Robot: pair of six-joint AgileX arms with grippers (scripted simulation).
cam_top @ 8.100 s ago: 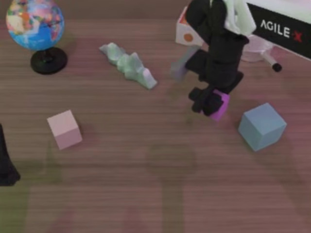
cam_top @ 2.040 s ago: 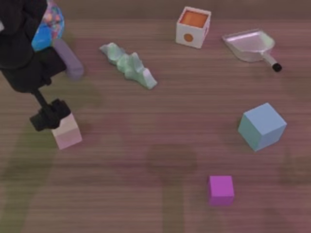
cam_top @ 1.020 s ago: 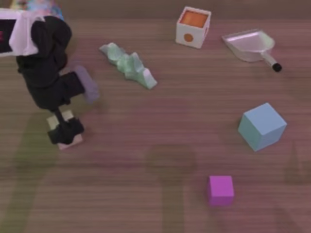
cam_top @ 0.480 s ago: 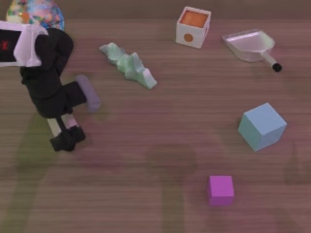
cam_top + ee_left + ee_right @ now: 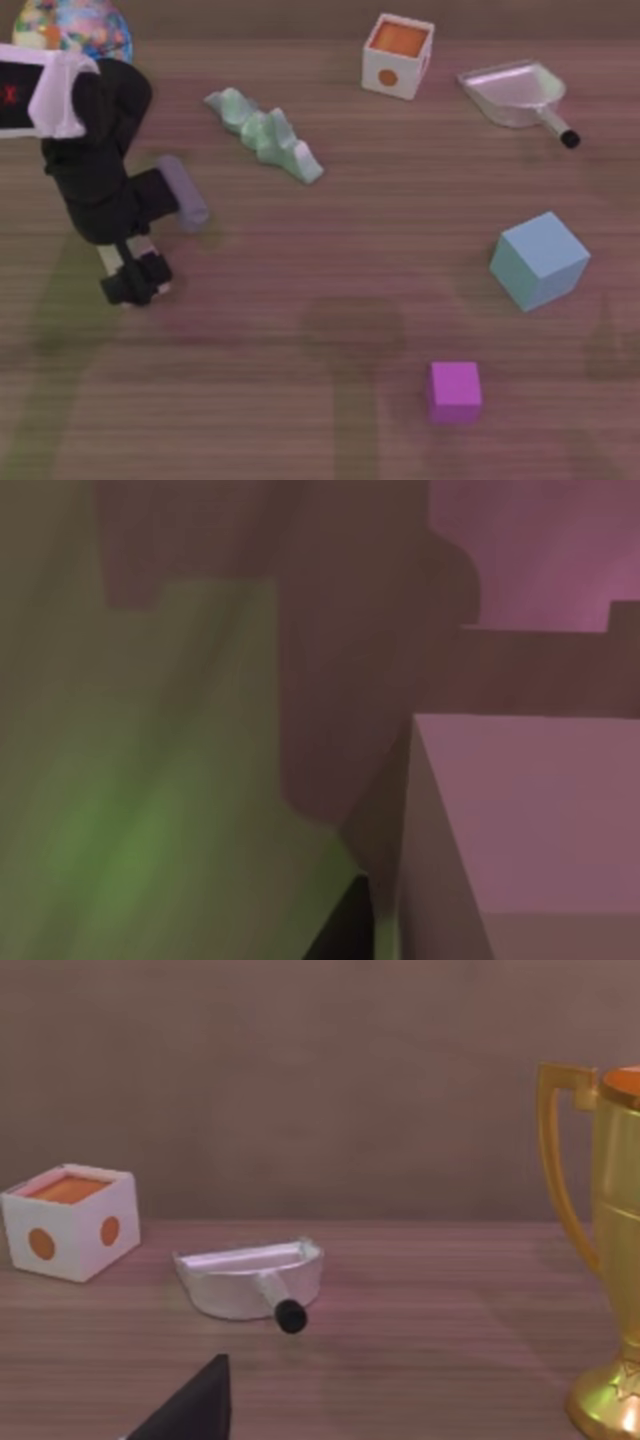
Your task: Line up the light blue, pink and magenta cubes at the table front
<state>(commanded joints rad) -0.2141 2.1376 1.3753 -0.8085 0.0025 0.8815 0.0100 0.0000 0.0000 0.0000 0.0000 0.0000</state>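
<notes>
My left gripper [image 5: 135,280] is down over the pink cube [image 5: 108,257] at the table's left, shut on its sides. The cube still rests on the table and is mostly hidden under the gripper. In the left wrist view the pink cube [image 5: 520,820] fills the lower right, with one dark fingertip [image 5: 345,930] tight beside it. The magenta cube [image 5: 455,390] lies near the front, right of centre. The light blue cube [image 5: 538,260] stands farther back at the right. One dark fingertip [image 5: 195,1410] of my right gripper shows only in its wrist view.
A globe [image 5: 75,25] stands at the back left behind my left arm. A pale green jagged object [image 5: 265,133] lies at mid back. A white box with orange inside [image 5: 397,55] and a silver dustpan [image 5: 515,92] are at the back right. A gold trophy [image 5: 610,1260] stands nearby.
My left gripper came down over the pink cube during the last second and drew in on it. Earlier, my right arm left the magenta cube at the front and withdrew.
</notes>
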